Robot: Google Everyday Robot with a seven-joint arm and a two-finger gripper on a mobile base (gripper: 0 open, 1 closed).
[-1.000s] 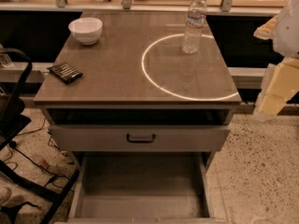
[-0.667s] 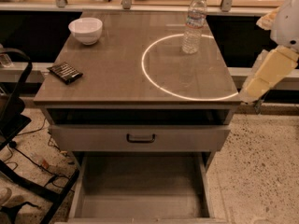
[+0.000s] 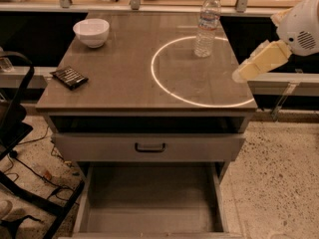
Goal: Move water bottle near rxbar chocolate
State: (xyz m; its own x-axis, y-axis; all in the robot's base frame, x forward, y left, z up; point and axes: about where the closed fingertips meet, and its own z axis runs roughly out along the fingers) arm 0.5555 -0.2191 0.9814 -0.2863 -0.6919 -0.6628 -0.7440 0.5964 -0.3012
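Note:
The water bottle (image 3: 207, 24), clear with a white cap and a pale label, stands upright at the back right of the table (image 3: 124, 91). The rxbar chocolate (image 3: 70, 76), a flat black wrapper, lies near the table's front left edge, far from the bottle. My gripper (image 3: 245, 72), cream-coloured below a white arm housing (image 3: 300, 28), hangs off the table's right edge. It is to the right of and nearer than the bottle, and does not touch it.
A white bowl (image 3: 91, 32) sits at the back left. A bright light ring (image 3: 167, 86) marks the table's right half. Below, one drawer is closed (image 3: 149, 147) and the bottom drawer (image 3: 149, 203) is pulled open. A black frame (image 3: 15, 133) stands at the left.
My gripper has moved left and back, from the right border in toward the table's right edge. The bottle, bar and bowl have not moved.

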